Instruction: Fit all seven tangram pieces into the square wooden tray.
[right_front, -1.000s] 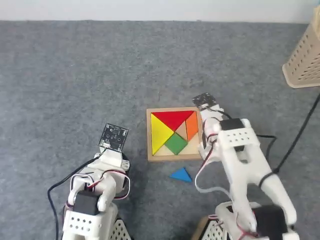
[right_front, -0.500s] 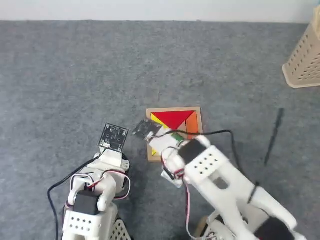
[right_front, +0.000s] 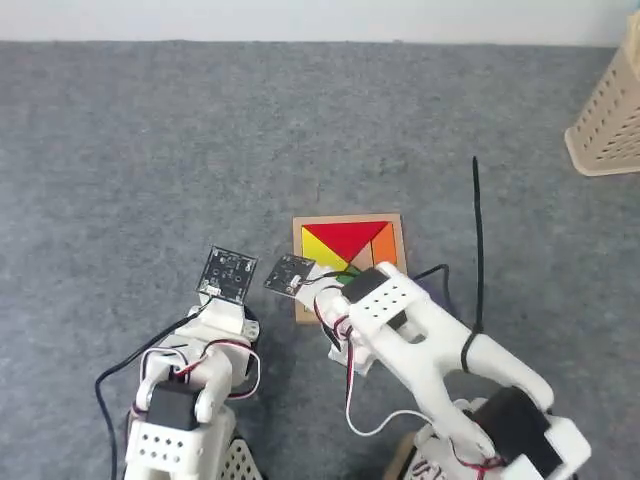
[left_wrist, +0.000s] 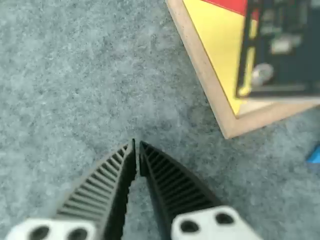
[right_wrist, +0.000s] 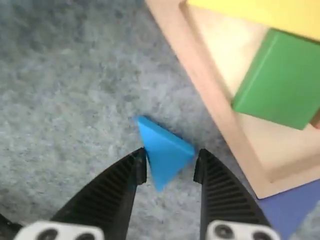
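We see the blue triangle (right_wrist: 165, 150) flat on the table between the right jaws, open around it, just beside the tray (right_wrist: 207, 85). Over bare table, the left jaws are pressed nearly together, empty.

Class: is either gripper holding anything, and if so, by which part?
Nothing is held. The right gripper is open astride the blue triangle, which lies on the carpet; the left gripper is shut, empty.
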